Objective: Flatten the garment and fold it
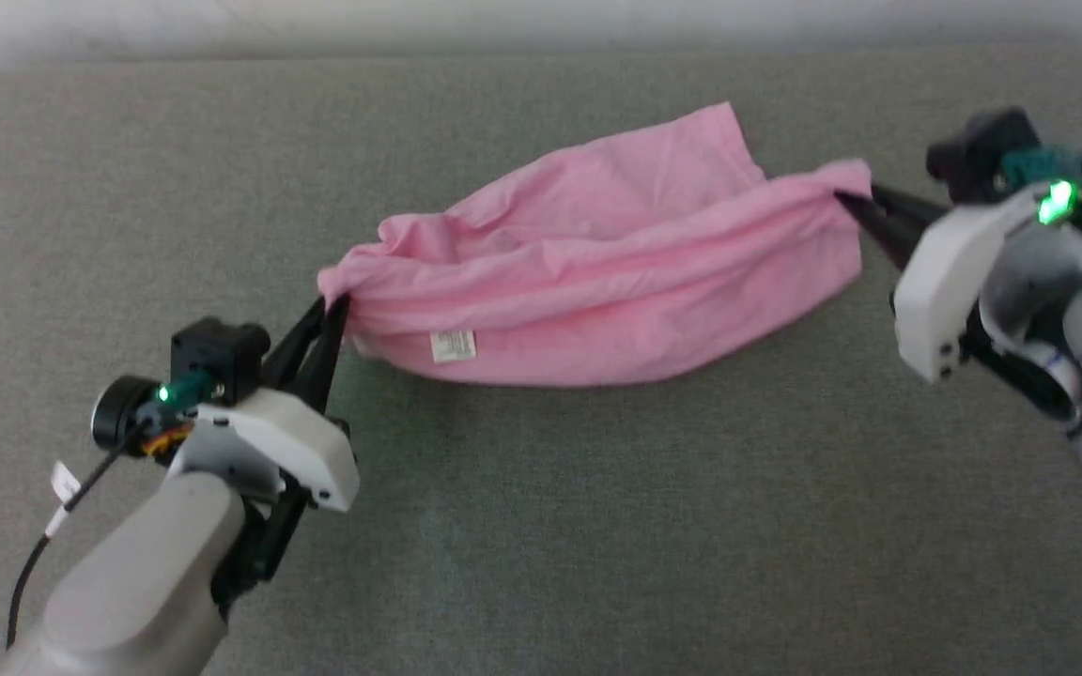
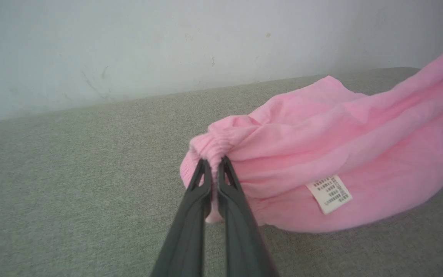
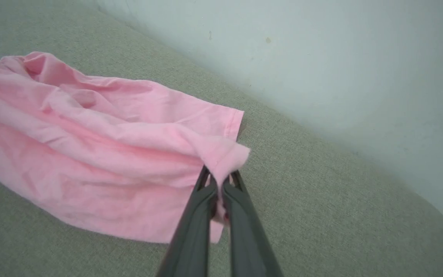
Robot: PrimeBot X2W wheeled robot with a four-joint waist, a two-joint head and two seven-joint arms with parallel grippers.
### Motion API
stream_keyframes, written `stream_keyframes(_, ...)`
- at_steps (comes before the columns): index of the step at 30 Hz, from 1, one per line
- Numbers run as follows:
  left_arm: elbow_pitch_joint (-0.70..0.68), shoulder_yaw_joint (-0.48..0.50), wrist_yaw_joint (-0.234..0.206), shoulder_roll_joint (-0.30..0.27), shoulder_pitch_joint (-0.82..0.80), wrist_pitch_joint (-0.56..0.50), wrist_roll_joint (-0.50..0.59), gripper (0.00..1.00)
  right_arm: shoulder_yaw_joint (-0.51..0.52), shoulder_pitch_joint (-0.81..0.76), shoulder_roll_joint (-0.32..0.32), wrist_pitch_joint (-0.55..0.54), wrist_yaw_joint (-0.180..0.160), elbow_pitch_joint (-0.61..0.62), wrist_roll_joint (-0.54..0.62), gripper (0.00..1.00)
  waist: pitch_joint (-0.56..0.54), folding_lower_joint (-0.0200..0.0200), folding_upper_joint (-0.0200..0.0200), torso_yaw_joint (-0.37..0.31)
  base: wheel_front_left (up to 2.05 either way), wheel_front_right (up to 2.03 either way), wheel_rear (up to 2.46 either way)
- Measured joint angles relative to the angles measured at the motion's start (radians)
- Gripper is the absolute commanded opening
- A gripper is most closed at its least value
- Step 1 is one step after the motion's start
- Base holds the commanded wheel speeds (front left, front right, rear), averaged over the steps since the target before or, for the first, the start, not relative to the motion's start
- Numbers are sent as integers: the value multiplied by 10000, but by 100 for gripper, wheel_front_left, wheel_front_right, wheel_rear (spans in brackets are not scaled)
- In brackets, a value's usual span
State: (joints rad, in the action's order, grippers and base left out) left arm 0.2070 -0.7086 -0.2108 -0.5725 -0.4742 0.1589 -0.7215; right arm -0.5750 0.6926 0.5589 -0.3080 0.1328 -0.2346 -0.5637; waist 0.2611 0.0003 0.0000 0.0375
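Note:
The garment [image 1: 597, 263] is a light-pink, wrinkled cloth stretched across the grey surface, sagging in the middle. A small white care label [image 1: 453, 345] shows on its near side. My left gripper [image 1: 336, 305] is shut on the cloth's bunched left end; in the left wrist view the garment [image 2: 340, 154] hangs from that gripper [image 2: 214, 161], with the label [image 2: 329, 193] facing me. My right gripper [image 1: 846, 197] is shut on the right corner; the right wrist view has the garment [image 3: 90, 142] pinched in that gripper [image 3: 219, 177].
A grey fabric surface [image 1: 541, 526] lies under everything, with open room in front of the cloth. A pale wall [image 2: 167, 50] rises along the far edge. A cable with a white tag [image 1: 62, 488] trails from my left wrist.

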Motion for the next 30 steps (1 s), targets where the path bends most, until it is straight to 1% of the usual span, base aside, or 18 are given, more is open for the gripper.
stream_keyframes(3, 330, 50, 155, 134, -570, 12, 36, 0, -439, 1258, -295, 0, 0, -874, -19, 0, 413, 1, 0, 50, 0, 0, 0)
stream_keyframes(6, 516, 48, 174, 238, -1051, 8, 184, 0, -757, 2356, -606, 12, 0, -1810, -17, 0, 853, 1, 0, 101, 0, 0, 0)
stream_keyframes(9, 637, 54, 251, 430, -1469, 13, 280, 0, -961, 3243, -882, 40, 0, -2813, -81, 0, 1294, 1, 0, 168, 0, 0, 0)
stream_keyframes(13, 650, 98, 249, 569, -1845, 31, 293, 0, -1162, 4112, -1060, 211, 0, -4004, -113, 0, 1845, 0, 0, 298, 0, 0, 0)
stream_keyframes(14, 642, 192, 236, 608, -1906, 84, 291, 0, -1250, 4410, -1158, 384, 0, -4521, -119, 0, 2094, 0, 0, 383, 0, 0, 0)
stream_keyframes(15, 642, 192, 236, 608, -1906, 84, 291, 0, -1250, 4410, -1158, 384, 0, -4521, -119, 0, 2094, 0, 0, 383, 0, 0, 0)
stream_keyframes(16, 660, 253, 165, 600, -1911, 109, 290, 0, -1344, 4636, -1275, 550, 0, -5007, -253, 0, 2316, 0, 0, 474, 0, 0, 0)
stream_keyframes(20, 694, 253, 163, 598, -1942, 188, 280, 0, -1766, 4817, -1442, 633, 0, -5785, -395, 0, 2636, -1, 0, 674, 0, 0, 0)
stream_keyframes(25, 732, 155, 196, 656, -2021, 190, 282, 0, -2173, 4970, -1511, 980, 0, -6266, -775, 0, 2732, -1, 0, 857, 0, 0, 0)
stream_keyframes(26, 727, 138, 215, 669, -2021, 215, 286, 13, -2243, 4968, -1521, 1072, 0, -6353, -884, 0, 2690, -1, 0, 873, 0, 0, 0)
stream_keyframes(27, 723, 121, 222, 665, -2020, 280, 324, 100, -2332, 4964, -1522, 1158, 0, -6427, -978, 30, 2634, -2, 0, 884, 0, 0, 0)
stream_keyframes(28, 727, 82, 226, 650, -2019, 299, 368, 100, -2416, 4955, -1522, 1269, 0, -6500, -1028, 100, 2564, -2, 0, 894, 0, 0, 0)
stream_keyframes(30, 719, 59, 211, 608, -2013, 370, 453, 100, -2569, 4931, -1511, 1498, 0, -6569, -1175, 100, 2377, -2, 0, 904, 0, 0, 0)
